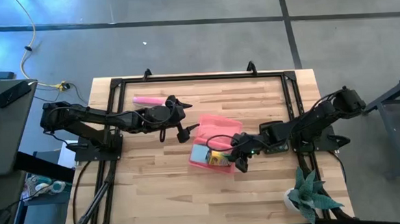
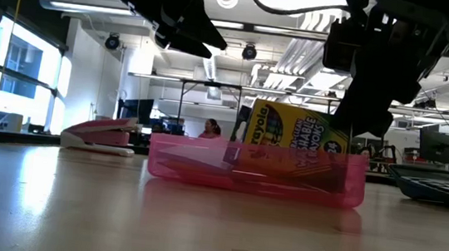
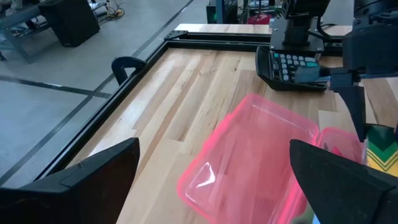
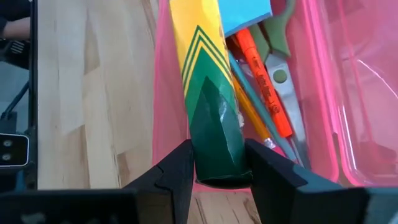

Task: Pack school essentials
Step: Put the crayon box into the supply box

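Observation:
A pink see-through case [image 1: 213,159] lies mid-table with its lid [image 3: 249,155] folded open toward the far side. In it lie green-handled scissors [image 4: 280,71], an orange-red pen [image 4: 264,87], thin pencils [image 4: 249,102] and a light-blue note pad [image 1: 201,154]. A yellow-green crayon box [image 2: 294,137] leans tilted in the case, with my right gripper [image 4: 217,171] shut on it. My left gripper [image 1: 181,131] hovers open just left of the lid, holding nothing. My right gripper pinches the crayon box's dark green end [image 4: 214,134] between its two fingers [image 4: 180,168], one on each broad side. It comes slanting down from the table's right. The box runs on away from the fingers, tilted, its other end down inside the case [image 2: 254,158].
A pink stapler-like bar [image 1: 148,99] lies at the far left of the table. A black calculator [image 3: 292,68] sits right of the case, near the right arm. A potted plant [image 1: 311,195] stands at the near right corner. A black frame [image 1: 198,78] rims the work area.

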Tool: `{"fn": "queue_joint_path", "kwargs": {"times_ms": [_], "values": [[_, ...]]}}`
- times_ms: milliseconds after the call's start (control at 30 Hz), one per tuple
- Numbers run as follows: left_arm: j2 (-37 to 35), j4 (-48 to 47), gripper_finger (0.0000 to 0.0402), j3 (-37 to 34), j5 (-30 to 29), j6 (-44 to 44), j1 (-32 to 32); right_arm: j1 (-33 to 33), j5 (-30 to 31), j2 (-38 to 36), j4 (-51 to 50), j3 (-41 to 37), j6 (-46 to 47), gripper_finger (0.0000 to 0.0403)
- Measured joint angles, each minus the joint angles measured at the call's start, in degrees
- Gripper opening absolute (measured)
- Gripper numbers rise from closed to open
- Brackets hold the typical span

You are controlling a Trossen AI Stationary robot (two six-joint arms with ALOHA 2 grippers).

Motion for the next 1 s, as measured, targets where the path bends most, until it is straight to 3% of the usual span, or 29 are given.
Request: {"fn": "queue_joint_path", "kwargs": {"times_ms": [200,567,1000], "values": [[0.0,0.0,0.04,0.0,0.0,0.0,0.0,-0.6,-0.3,0.0,-0.1,0.0,-1.3,0.0136],[0.0,0.0,0.04,0.0,0.0,0.0,0.0,-1.7,0.8,0.0,-0.1,0.0,0.8,0.0185],[0.0,0.0,0.04,0.0,0.0,0.0,0.0,-3.0,3.1,0.0,-0.6,0.0,1.4,0.0169]]}}
